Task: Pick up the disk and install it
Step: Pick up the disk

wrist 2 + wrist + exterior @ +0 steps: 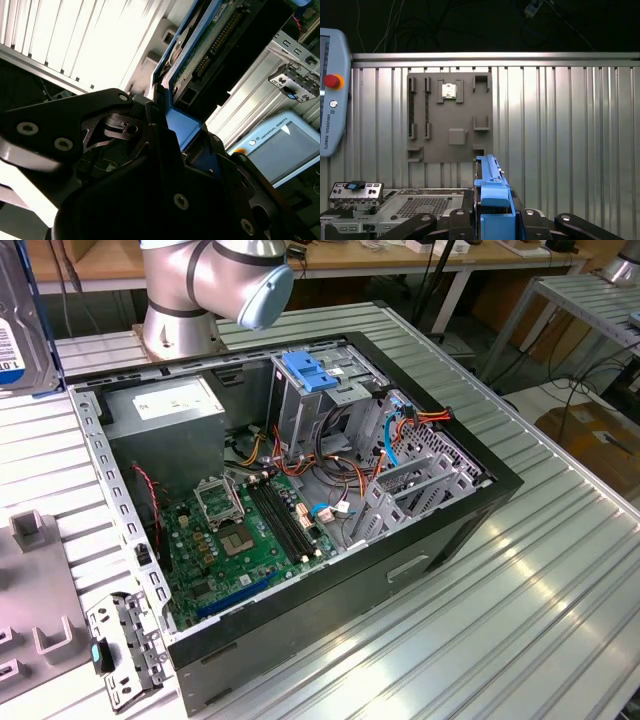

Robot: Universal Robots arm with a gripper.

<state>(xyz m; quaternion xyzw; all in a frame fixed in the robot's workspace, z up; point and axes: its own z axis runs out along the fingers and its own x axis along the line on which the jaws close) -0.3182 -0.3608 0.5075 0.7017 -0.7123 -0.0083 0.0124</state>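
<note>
Universal Robots arm (190,285), exterior view: a silver joint housing with a pale blue end cap (268,295) sits above the upright silver base column (172,330), toward the exterior view's left. Gripper (492,225), both wrist views: black linkage body studded with screw heads, its jaws closed from either side on the blue edge rail of the disk (492,192), which is held edge-on and projects straight out between them.

Table (540,620) ribbed bare metal with bright sheen, disk (25,315) dull grey metal, rails (492,195) smooth blue plastic, gripper (492,222) matt black, plate (435,145) matt grey plastic, case (300,630) matt black.
</note>
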